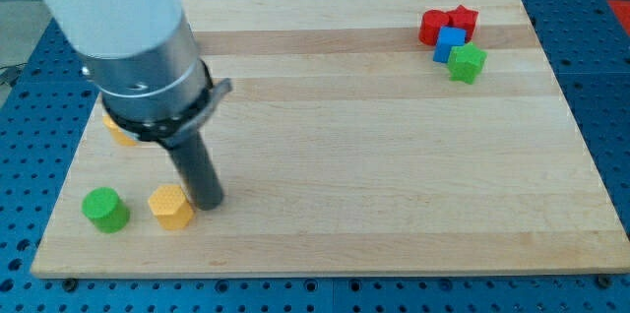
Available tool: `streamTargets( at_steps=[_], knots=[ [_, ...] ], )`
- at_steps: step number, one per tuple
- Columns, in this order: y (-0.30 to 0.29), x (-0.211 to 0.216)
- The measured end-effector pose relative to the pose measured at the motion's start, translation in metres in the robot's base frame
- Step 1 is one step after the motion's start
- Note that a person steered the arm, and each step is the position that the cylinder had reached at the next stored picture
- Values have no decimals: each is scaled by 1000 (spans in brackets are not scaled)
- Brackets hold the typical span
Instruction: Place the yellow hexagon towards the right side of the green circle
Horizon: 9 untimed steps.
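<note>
My tip touches the yellow hexagon at its 3 o'clock; the hexagon sits right of the green circle, probably placed. No fingers exist to report.

I judge this a robotics lab: a pale wooden board rests on a blue perforated metal bench with regular mounting holes.
</note>
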<state>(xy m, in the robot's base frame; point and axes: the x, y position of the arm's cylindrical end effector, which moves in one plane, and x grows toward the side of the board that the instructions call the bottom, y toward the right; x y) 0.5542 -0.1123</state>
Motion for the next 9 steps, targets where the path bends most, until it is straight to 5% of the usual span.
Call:
streamTargets(
  at_steps=[1, 9],
  knots=[
    [26, 10],
    [-50, 10]
  ],
)
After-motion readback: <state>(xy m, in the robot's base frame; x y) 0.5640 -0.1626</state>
